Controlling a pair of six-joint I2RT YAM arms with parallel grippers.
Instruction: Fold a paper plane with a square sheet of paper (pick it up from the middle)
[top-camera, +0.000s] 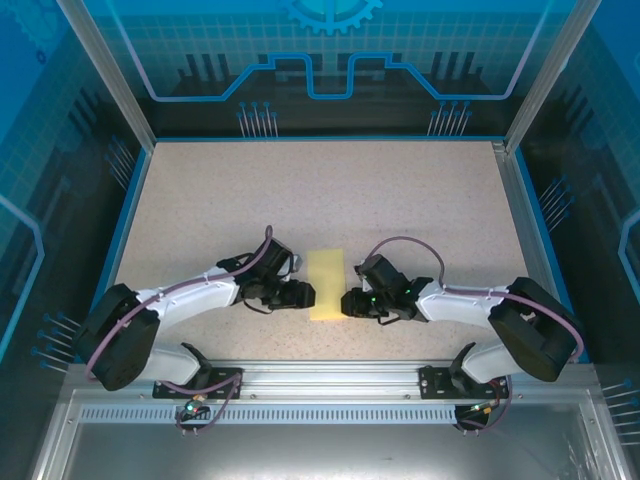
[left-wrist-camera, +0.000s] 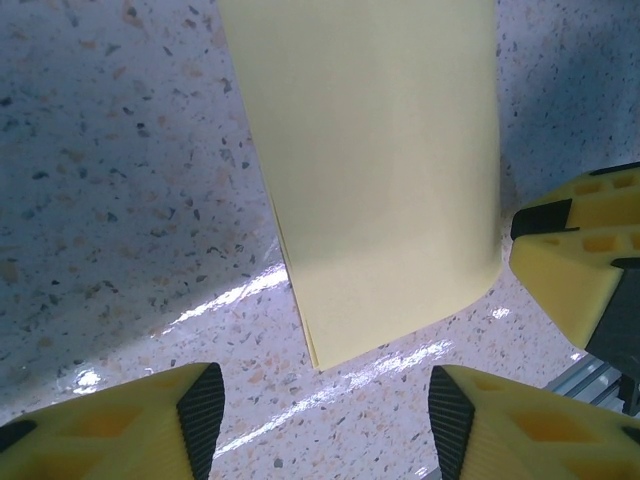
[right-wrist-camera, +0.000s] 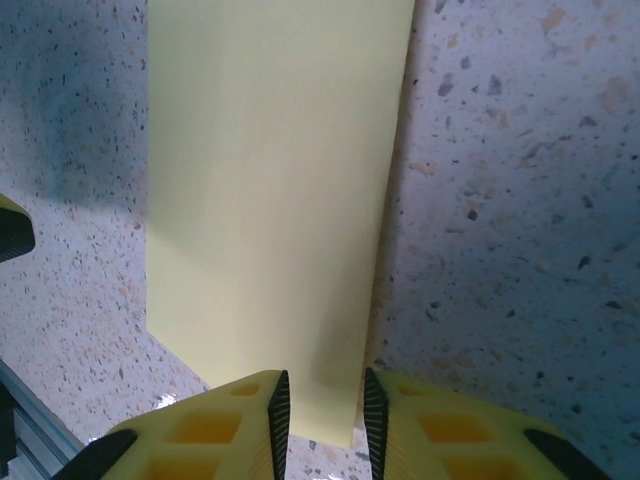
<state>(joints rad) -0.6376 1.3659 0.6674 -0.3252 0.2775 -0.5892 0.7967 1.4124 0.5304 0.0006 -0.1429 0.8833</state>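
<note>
Closest to the left wrist lens, the yellow-tipped left gripper (left-wrist-camera: 325, 415) stands open with its two pads well apart. The near end of the pale yellow sheet of paper (left-wrist-camera: 380, 170), folded into a long narrow rectangle, lies flat just ahead of the gap and touches neither pad. From the right wrist I see the right gripper (right-wrist-camera: 325, 415) with its jaws only narrowly parted; the paper's (right-wrist-camera: 270, 180) near corner sits in that slot, and I can see no pinch on it. From above, the paper (top-camera: 326, 285) rests on the speckled beige tabletop (top-camera: 300, 200) toward its front edge, with the left gripper (top-camera: 300, 293) at one long side and the right gripper (top-camera: 350, 303) at the other.
</note>
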